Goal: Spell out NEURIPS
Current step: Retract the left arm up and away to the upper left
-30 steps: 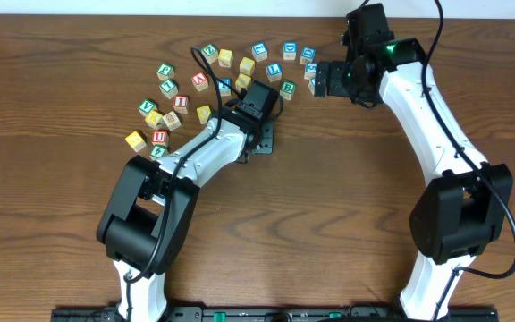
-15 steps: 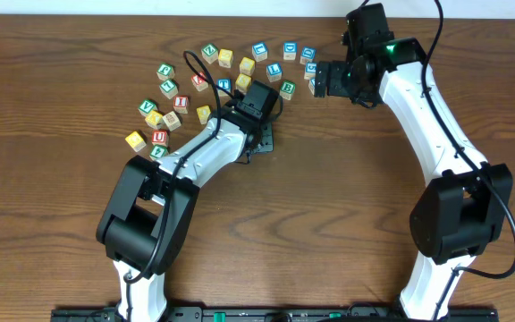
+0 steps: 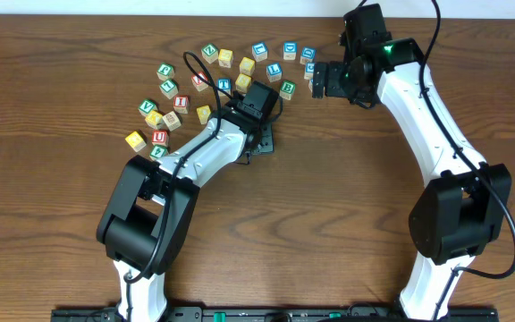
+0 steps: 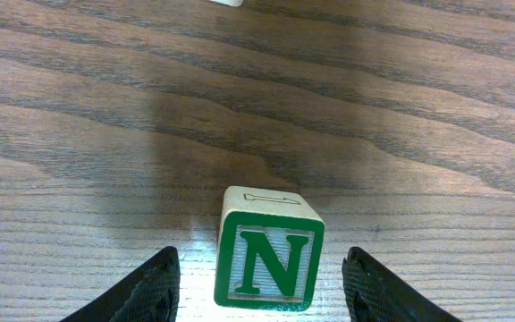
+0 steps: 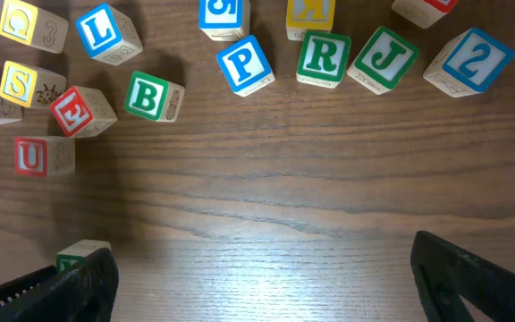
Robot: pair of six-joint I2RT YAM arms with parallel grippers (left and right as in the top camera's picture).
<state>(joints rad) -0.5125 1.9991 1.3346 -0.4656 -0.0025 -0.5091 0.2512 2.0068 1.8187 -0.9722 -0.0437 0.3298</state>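
Bracketing the N cube (image 4: 268,262) with the left hand (image 4: 264,284): fingers parted, one just beside each flank, a strip of counter (image 4: 79,116) showing on both sides, so gripping nothing. Leaving the N cube upright and square on the wood with its green letter facing the wrist camera, probably to serve as the first letter and anchor of the word. Keeping bare wood beside and beyond the N cube, judged to be room for the six letters to follow, with only the edge of a pale cube (image 4: 226,3) peeking in well beyond it. Hiding the N cube beneath the left hand in the overhead view.

Hovering the right hand (image 5: 266,273) to the right of the N cube, fingers spread wide and holding nothing, facing the loose supply. Showing, farther from the N cube, the U cube (image 5: 38,156) and E cube (image 5: 80,109) close together, with the yellow-faced S cube (image 5: 21,82) just past them. Showing, farther again, the P cube (image 5: 245,64) and R cube (image 5: 323,56) side by side, mixed in with the unwanted B cube (image 5: 153,97), L cube (image 5: 105,33) and J cube (image 5: 385,58). Not making out an I cube with certainty.

Judging the task as barely begun, with one letter set apart and E needed next.
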